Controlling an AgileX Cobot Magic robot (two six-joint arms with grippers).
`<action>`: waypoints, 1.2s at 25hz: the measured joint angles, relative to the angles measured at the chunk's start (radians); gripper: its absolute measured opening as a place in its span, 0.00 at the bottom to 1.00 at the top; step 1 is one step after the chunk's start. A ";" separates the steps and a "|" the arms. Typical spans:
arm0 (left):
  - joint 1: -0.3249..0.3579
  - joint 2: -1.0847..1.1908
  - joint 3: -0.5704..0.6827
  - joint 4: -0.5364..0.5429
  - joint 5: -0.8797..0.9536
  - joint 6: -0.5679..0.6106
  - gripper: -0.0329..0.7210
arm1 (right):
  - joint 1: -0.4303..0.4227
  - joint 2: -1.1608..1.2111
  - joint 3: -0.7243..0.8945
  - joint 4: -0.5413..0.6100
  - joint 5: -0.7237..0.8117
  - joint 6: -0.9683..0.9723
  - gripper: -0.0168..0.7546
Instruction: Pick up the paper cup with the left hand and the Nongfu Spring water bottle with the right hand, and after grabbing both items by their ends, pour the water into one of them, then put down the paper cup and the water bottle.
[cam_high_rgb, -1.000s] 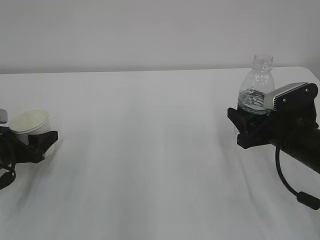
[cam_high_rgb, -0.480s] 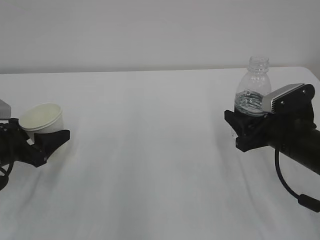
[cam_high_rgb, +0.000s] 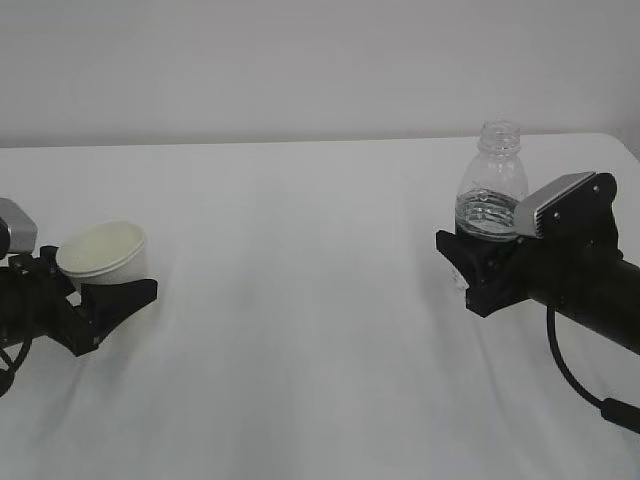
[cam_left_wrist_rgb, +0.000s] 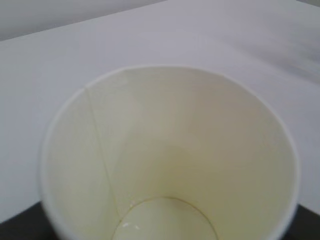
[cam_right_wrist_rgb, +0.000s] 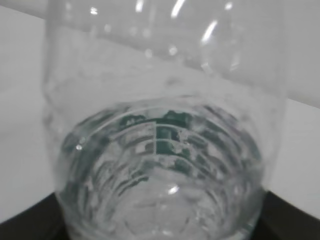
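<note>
- Change observed: over the last second both arms have travelled inward toward the middle of the table (cam_high_rgb: 300, 300). The left hand (cam_high_rgb: 95, 305) has carried the paper cup (cam_high_rgb: 103, 255) rightward from the far left edge; the right hand (cam_high_rgb: 478, 272) has carried the Nongfu Spring water bottle (cam_high_rgb: 491, 190) leftward.
- Meaning for the task: both pick-ups appear complete. The two items are well apart, so the approach before pouring is judged unfinished. No tilt of the bottle has begun; it stands upright.
- Left hand state: jaws closed around the lower body of the paper cup, holding it with its mouth facing up and slightly toward the viewer.
- Right hand state: jaws closed around the lower part of the bottle, below the shoulder; the grey plate of the arm sits just right of the bottle.
- Paper cup (cam_left_wrist_rgb: 170, 150): white, tapered, thin rolled rim, matte cream interior with one visible side seam and a round base. The interior looks dry and empty.
- Bottle (cam_right_wrist_rgb: 160, 125): clear ribbed plastic, glossy with bright highlights, threaded open neck, no cap. Dark green reflections show through the wall.
- Water (cam_high_rgb: 487, 212): clear, filling the lower part of the bottle only.
- Table: plain white, matte, faintly wrinkled.
</note>
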 joint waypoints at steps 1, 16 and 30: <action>-0.008 0.000 0.000 0.003 0.000 0.000 0.72 | 0.000 0.000 0.000 -0.009 0.000 0.000 0.64; -0.183 -0.001 0.000 0.049 0.000 -0.002 0.72 | 0.000 0.000 0.000 -0.079 0.000 0.007 0.64; -0.397 -0.001 0.000 0.015 0.000 -0.002 0.72 | 0.000 0.000 0.000 -0.089 0.000 0.010 0.64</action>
